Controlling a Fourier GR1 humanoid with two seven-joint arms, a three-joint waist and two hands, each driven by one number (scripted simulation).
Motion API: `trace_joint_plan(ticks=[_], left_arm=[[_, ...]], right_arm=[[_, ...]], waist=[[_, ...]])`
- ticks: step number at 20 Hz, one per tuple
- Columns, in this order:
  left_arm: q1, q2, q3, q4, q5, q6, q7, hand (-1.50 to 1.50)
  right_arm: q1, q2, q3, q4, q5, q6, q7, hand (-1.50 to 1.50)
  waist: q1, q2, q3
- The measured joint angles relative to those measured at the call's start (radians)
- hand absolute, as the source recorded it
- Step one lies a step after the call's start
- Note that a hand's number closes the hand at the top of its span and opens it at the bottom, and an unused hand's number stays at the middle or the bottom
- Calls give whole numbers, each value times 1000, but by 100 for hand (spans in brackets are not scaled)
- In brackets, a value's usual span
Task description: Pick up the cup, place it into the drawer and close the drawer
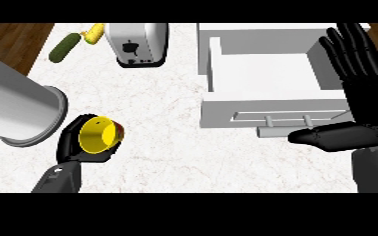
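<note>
A yellow cup (97,134) with a red outside is held on its side above the lower left of the white counter, mouth facing up toward me. My left hand (72,141) is curled round it from the left and below. The white drawer (269,111) stands pulled out at the right, its inside bare, its handle along the front panel. My right hand (353,80) is open beside the drawer's right wall, fingers straight and pointing away, thumb lying across just in front of the drawer's front panel.
A large grey metal pot (26,110) stands at the left edge, close above the cup. A silver toaster (136,44) sits at the back centre. A green cucumber (63,47) and a corn cob (93,34) lie at the back left near the counter's edge.
</note>
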Motion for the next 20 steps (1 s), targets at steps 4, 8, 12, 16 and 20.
trace_joint_plan(ticks=[4,8,12,16,20], left_arm=[[-51,-62,47,-15,54,24,-13,150],[-118,-92,28,-58,64,-1,8,150],[-197,-104,-6,-119,63,-20,67,150],[-254,-150,-53,-234,62,-16,152,150],[-325,-189,-121,-343,75,18,280,150]], right_arm=[[21,0,-4,-7,-6,8,-10,-150],[13,4,3,-10,2,0,6,-150],[16,-5,-9,-11,-3,4,8,-150],[37,-8,-19,-11,1,7,-3,-150],[31,-9,-26,13,6,7,-17,-150]], waist=[[-2,-2,1],[5,-5,2],[12,-9,4],[22,-14,5],[25,-15,5]])
